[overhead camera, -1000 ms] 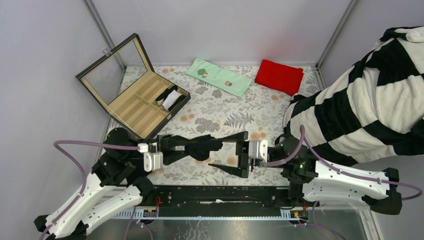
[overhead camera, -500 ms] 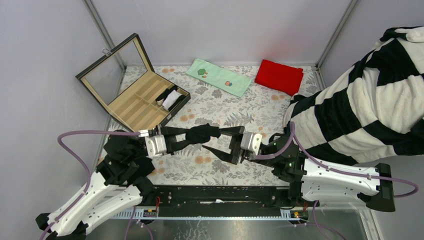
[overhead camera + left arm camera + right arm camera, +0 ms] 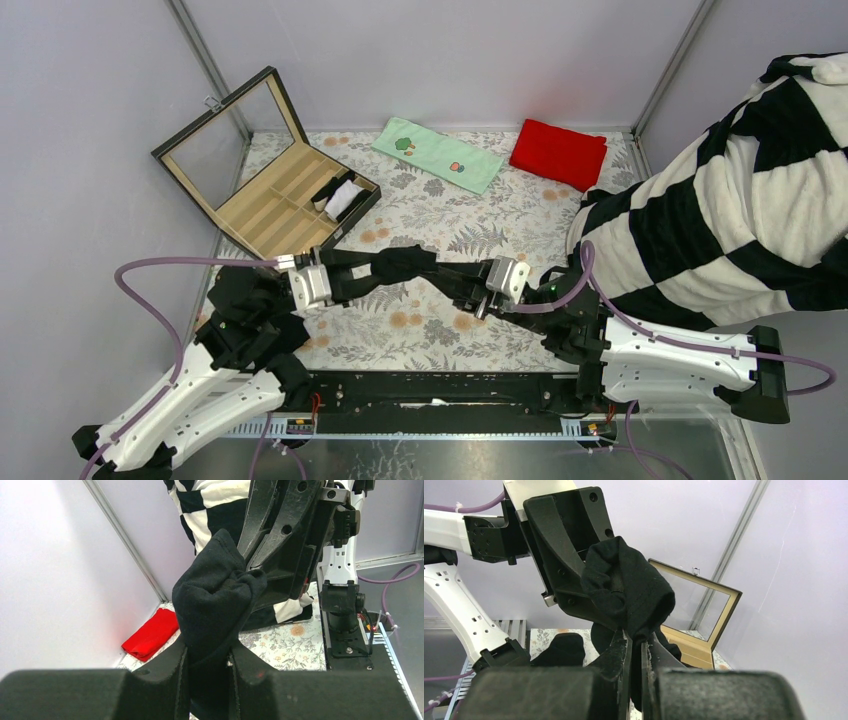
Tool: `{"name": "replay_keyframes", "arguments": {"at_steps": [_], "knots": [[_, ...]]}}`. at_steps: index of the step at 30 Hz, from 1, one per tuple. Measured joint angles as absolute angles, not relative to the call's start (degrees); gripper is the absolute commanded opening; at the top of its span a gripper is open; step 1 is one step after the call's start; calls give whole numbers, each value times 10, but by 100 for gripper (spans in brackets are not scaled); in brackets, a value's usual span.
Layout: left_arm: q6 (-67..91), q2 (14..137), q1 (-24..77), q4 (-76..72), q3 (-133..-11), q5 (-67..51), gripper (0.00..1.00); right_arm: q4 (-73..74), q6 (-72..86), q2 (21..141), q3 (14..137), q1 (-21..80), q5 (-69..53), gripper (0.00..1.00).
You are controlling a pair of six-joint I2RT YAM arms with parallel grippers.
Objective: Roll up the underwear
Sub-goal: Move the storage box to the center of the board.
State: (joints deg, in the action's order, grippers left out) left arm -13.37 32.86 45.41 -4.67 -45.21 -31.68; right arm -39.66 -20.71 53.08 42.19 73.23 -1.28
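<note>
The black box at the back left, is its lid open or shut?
Open. The glass lid stands tilted up behind the box, and the tan compartments inside are exposed to the top view.

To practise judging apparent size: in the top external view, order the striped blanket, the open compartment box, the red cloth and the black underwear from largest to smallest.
1. striped blanket
2. open compartment box
3. red cloth
4. black underwear, smallest even though it is lifted nearer the camera

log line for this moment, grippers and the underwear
left gripper: shut on underwear | right gripper: shut on same underwear | underwear: bunched, held between both grippers | box: open, back left
</note>
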Motion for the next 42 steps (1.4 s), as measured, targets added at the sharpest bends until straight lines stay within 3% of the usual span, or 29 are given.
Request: {"name": "replay_keyframes", "arguments": {"at_steps": [1,4,5,6,14,18,23,27,32,42], "knots": [[-134,329,454,-48,-452,-316,27,-398,-205,531,422,732,-10,0],[-126,331,454,-48,-452,-314,83,-399,-198,533,422,732,-4,0],[-120,333,454,-51,-452,-309,94,-396,-192,533,422,733,-4,0],[-113,335,454,-55,-452,-303,98,-392,-188,535,422,733,-1,0],[-13,364,454,-53,-446,-182,99,-270,-115,537,442,715,136,0],[38,414,431,-1,-468,-91,99,-145,11,547,486,571,161,0],[99,561,311,91,-538,-76,99,-4,150,578,496,369,133,0],[136,677,216,173,-581,-33,99,77,222,597,490,294,75,0],[111,797,162,244,-653,47,99,118,264,579,459,284,21,0],[18,1004,149,343,-722,175,98,142,282,510,419,284,-48,0]]}}
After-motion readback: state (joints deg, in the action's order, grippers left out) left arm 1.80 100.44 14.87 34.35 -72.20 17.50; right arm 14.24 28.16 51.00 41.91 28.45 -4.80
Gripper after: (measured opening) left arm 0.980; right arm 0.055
